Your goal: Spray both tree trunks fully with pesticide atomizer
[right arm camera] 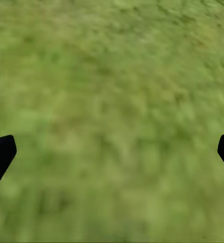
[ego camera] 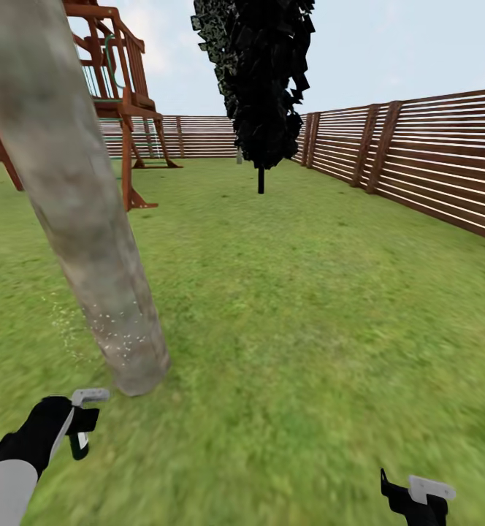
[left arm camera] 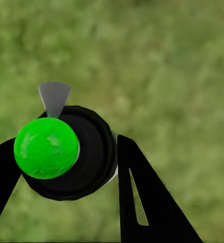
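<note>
The left arm, white at the forearm and black at the wrist, reaches forward at the near left. Its black two-finger pincer is closed around a black bottle with a green cap. The right black pincer, near right, has its fingers spread wide apart.

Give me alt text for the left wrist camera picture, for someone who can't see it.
The left gripper holds a black sprayer with a bright green round cap and a grey nozzle, between two black fingers. Blurred green grass lies behind.
</note>
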